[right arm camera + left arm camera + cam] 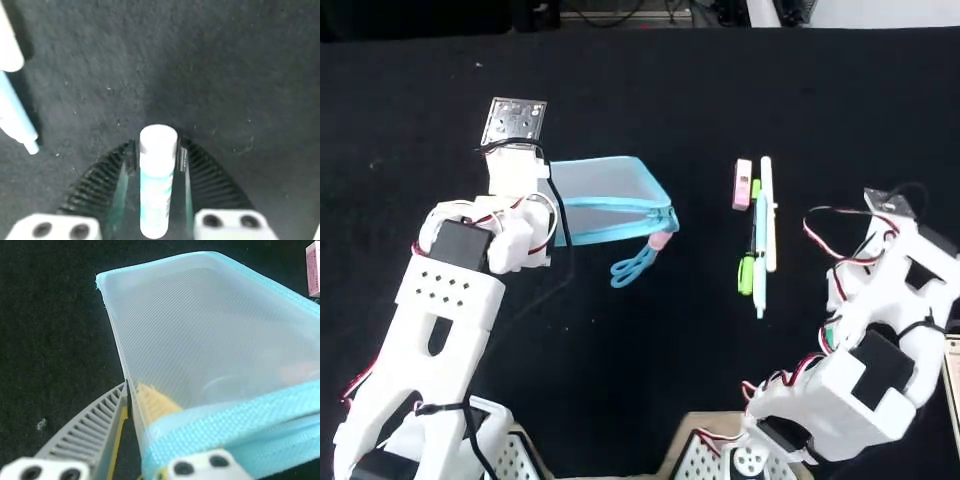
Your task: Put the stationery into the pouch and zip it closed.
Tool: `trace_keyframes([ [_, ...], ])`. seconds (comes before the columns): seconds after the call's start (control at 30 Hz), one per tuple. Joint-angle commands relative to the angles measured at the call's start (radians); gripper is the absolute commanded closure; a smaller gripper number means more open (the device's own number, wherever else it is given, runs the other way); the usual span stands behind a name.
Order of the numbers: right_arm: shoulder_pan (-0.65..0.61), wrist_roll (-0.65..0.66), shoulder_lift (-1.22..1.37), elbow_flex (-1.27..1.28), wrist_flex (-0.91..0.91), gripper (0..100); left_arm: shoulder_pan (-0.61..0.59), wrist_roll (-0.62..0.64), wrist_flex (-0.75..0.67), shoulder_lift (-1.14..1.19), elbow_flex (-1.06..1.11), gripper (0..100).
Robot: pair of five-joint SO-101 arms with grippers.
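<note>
Where the left pincer [131, 390] was clamped on its left end, one finger outside and the other showing through the mesh, the pouch [610, 185] was lifted off the black bench [620, 380]. Its long axis ran left to right, the right end swung slightly nearer. It was pale translucent mesh edged in teal, with the zipper band [620, 205] along its nearer long side, and a pink pull [661, 241] and blue loop [635, 265] trailing off the right corner. Bare bench lay between it and the stationery to the right, and all of it sat well in from the edges. There a white pen [768, 215], a light-blue pen [759, 290] and a green highlighter [747, 273] lay side by side, long axes near to far, with a pink eraser [742, 185] at their far end. The right pincer [156, 150], just right of the pens, was part open around a white tube [157, 175] with teal print, its end poking past the fingertips.
</note>
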Motion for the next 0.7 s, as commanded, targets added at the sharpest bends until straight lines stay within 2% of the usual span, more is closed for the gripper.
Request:
trace_keyframes([
  [0.0, 0.015, 0.008, 0.005, -0.058, 0.051, 84.1, 0.021, 0.011, -0.002, 0.008, 0.038, 97],
  [0.13, 0.014, 0.008, 0.005, -0.058, 0.064, 73.0, 0.021, 0.011, -0.002, 0.008, 0.038, 97],
  [0.2, 0.017, 0.008, 0.007, -0.050, 0.063, 71.2, 0.021, 0.011, -0.002, 0.008, 0.038, 97],
  [0.57, 0.014, 0.009, 0.007, -0.002, -0.006, 83.4, 0.021, 0.011, -0.002, 0.008, 0.038, 97],
  [0.67, 0.014, 0.009, 0.007, 0.022, -0.006, 82.8, 0.021, 0.011, -0.002, 0.008, 0.038, 97],
])
